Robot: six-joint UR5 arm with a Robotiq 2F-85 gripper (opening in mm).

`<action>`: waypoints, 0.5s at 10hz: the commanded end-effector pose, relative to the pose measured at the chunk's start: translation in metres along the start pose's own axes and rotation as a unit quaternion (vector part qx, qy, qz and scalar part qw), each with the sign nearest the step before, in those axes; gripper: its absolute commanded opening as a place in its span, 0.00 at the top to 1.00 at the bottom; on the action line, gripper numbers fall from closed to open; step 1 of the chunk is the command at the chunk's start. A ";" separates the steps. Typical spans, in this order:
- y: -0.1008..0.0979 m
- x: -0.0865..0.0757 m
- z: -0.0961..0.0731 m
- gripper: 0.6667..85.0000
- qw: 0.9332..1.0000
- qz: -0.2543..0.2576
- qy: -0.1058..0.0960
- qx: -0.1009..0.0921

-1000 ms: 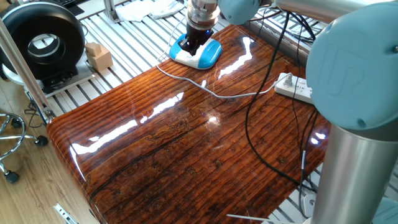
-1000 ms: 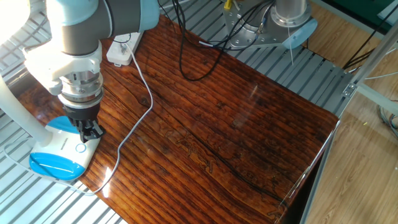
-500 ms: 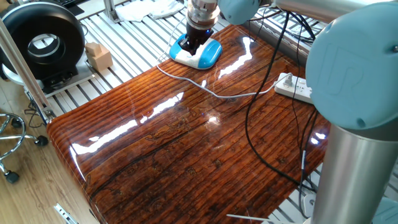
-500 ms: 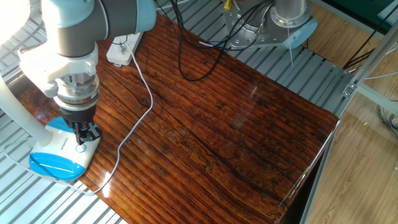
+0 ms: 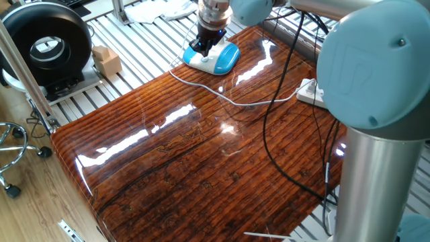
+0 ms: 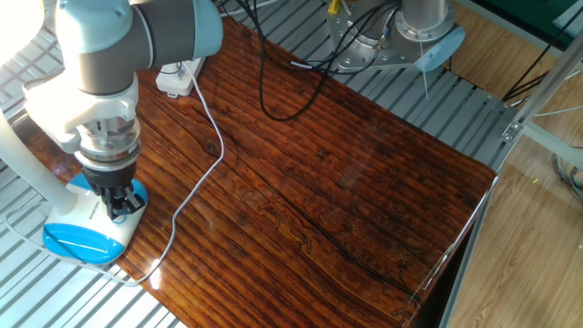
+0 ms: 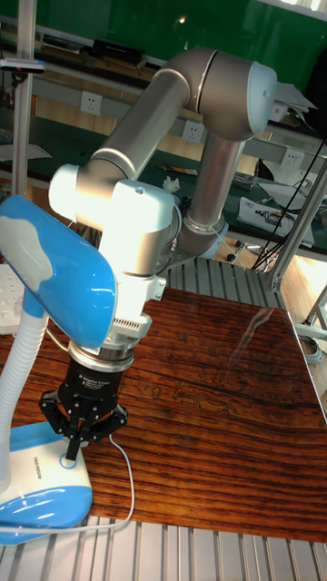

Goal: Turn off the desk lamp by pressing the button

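Tall fixed view: the UR5's gripper (image 7: 73, 444) points straight down at the base of the desk lamp (image 7: 44, 495), its dark fingertips drawn together into a single point directly over a small round button (image 7: 65, 462) on the white part of the base. Whether the tip already touches the button or hangs just above it cannot be told from here. The lamp stands at the far corner of the glossy wooden table (image 6: 346, 182), its oval base partly over the slatted metal surround, a blue end (image 6: 77, 241) on either side of the white middle and the white flexible neck (image 7: 20, 381) rising beside the arm to the blue shade (image 7: 54, 272) overhead. In the other fixed view the tip (image 6: 117, 211) sits over the white middle of the base, whose long axis runs from there toward the table corner. The thin white cord (image 6: 205, 137) trails off across the table to the power strip (image 6: 178, 77). The press looks like a short straight-down push, with no sideways correction needed.
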State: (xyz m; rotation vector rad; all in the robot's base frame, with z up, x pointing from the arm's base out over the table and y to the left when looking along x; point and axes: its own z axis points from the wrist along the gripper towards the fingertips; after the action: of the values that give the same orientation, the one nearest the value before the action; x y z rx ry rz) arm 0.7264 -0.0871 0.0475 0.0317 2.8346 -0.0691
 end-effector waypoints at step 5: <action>-0.004 -0.002 0.011 0.99 1.000 0.000 -0.005 -0.002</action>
State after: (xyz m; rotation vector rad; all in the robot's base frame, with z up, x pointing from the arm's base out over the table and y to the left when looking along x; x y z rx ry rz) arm 0.7301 -0.0901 0.0402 0.0236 2.8302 -0.0757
